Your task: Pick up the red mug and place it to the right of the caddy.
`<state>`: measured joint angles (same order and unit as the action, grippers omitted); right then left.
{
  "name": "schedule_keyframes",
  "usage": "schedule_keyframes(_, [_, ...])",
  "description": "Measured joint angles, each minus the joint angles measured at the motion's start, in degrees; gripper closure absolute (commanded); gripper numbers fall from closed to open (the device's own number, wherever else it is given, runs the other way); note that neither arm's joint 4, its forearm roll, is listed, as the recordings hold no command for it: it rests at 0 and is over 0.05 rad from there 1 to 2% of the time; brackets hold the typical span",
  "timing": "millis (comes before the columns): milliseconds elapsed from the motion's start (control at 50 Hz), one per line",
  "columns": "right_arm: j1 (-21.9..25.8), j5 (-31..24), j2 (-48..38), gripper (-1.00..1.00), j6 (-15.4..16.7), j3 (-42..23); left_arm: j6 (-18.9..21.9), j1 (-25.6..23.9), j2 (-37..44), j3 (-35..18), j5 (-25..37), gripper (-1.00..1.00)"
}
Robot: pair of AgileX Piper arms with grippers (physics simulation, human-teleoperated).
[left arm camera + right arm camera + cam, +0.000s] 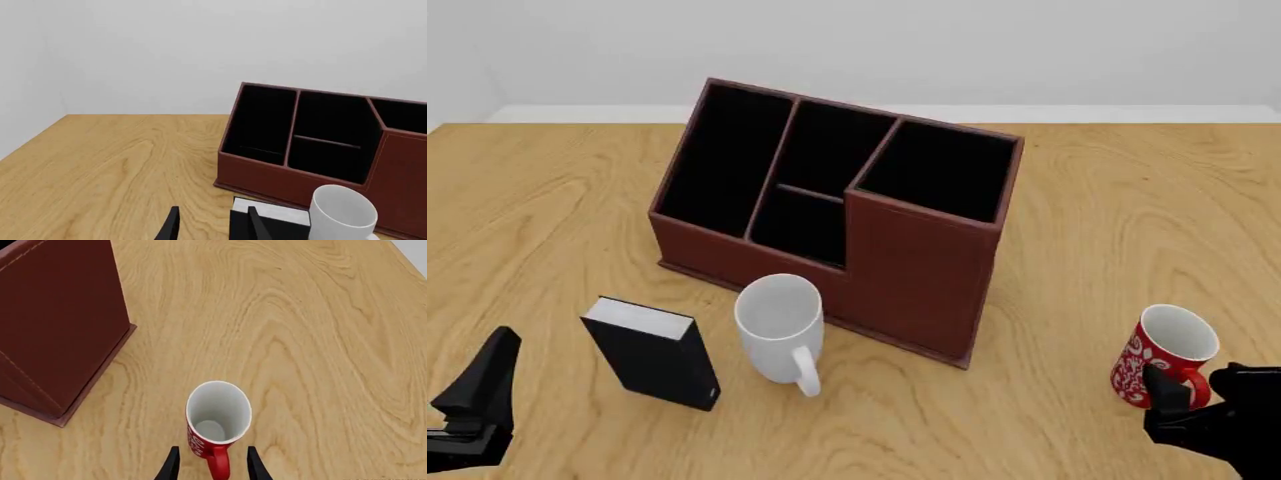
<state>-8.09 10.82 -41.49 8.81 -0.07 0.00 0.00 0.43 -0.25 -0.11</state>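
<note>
The red mug [218,422] stands upright on the table right of the caddy [827,215], its handle between the right claw's [210,465] spread fingers, grip unclear; left claw [210,225] open, empty.

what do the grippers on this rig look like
Both are plain matte black. The left gripper shows as angular, wedge-shaped fingers tapering to points; the right gripper looks blockier. In the wrist views each shows two thin black fingers. No cables, markings or labels are visible.
</note>
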Motion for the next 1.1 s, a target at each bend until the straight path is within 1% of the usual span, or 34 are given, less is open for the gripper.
schedule_keyframes(460, [-0.78, 1.8, -3.89, -1.0, -0.27, 0.06, 0.0, 0.0, 0.0, 0.0, 0.0, -1.0])
schedule_keyframes(900, [-1.12, 1.82, -5.17, -1.0, -0.57, 0.07, 0.0, 0.0, 0.0, 0.0, 0.0, -1.0])
schedule_keyframes(920, [-1.1, 1.63, -4.98, 1.0, -0.55, 0.07, 0.0, 0.0, 0.0, 0.0, 0.0, -1.0])
schedule_keyframes(980, [-1.17, 0.93, -4.09, 1.0, 0.08, -0.02, 0.0, 0.0, 0.0, 0.0, 0.0, -1.0])
schedule_keyframes(1100, [-1.15, -0.65, -2.41, 1.0, 0.28, 0.08, 0.0, 0.0, 0.0, 0.0, 0.0, -1.0])
